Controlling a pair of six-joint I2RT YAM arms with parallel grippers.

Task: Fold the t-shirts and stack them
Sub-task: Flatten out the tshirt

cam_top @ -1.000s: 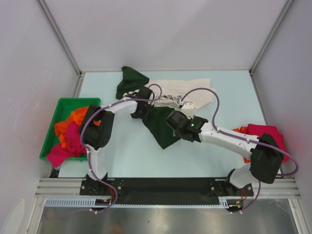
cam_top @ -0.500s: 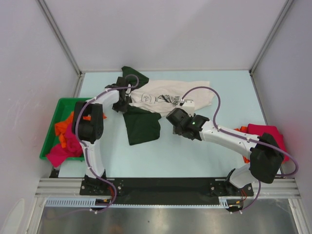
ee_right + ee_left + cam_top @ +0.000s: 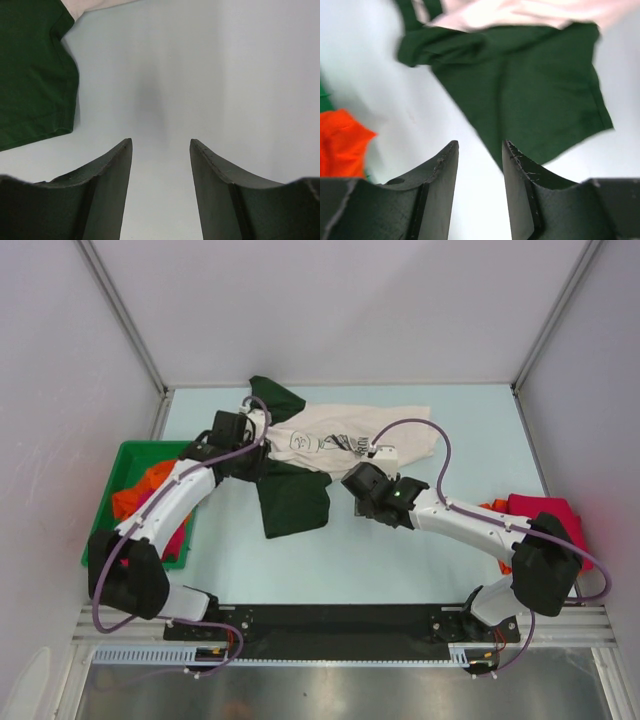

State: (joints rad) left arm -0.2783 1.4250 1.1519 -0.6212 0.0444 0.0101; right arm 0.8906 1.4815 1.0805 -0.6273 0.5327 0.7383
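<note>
Cream cloth tee w/ dark green sleeves [image 3: 345,438] lies spread flat mid-counter [image 3: 420,560], prob. laid out so folding can start. Left pincer [image 3: 480,145] part-open, empty, near the front sleeve. Right pincer [image 3: 160,142] also apart, empty, beside the sleeve hem.

Top view overhead; wrist views close, downward; all share green sleeve [image 3: 293,505].

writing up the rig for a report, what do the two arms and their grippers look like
The left arm and right arm have white links with black joint housings, and a thin purple cable loops along each. A small green light glows on the right wrist. The left gripper and right gripper each have two black tapered fingers with pale scuffs.
</note>
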